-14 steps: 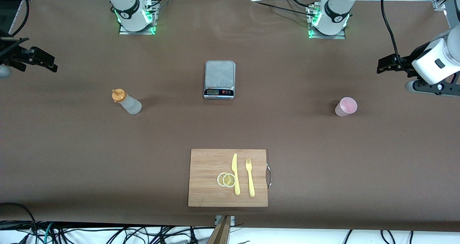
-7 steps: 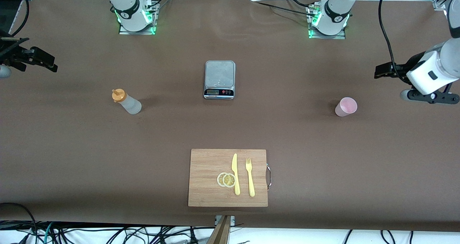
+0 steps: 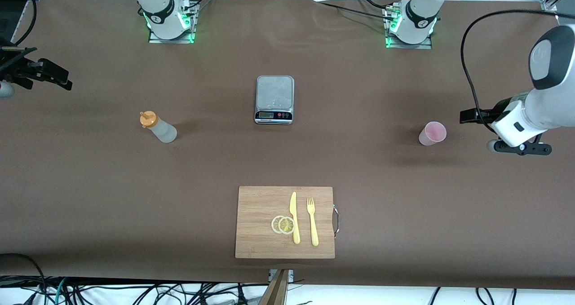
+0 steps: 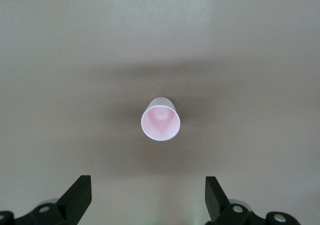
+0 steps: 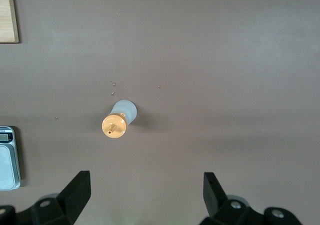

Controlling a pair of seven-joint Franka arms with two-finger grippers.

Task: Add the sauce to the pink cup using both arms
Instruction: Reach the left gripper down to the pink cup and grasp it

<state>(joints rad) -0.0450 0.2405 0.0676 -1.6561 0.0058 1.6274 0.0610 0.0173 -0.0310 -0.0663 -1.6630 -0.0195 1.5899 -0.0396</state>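
Showing in wrist views only: left end effector [image 4: 147,200] spread above pink cup [image 4: 160,119] | right end effector [image 5: 145,197] spread above sauce [image 5: 119,119]

The desk [image 3: 90,183] was plain matte brown. The pink cup [image 3: 432,133] was pale pink, and the sauce bottle [image 3: 158,127] was translucent whitish with an orange cap. The scale [image 3: 274,99] had a grey metallic top and a black front panel with red buttons. The cutting board [image 3: 260,222] showed light wood grain; on it the knife [image 3: 294,217], fork [image 3: 312,221] and lemon slices [image 3: 283,224] were pale yellow.
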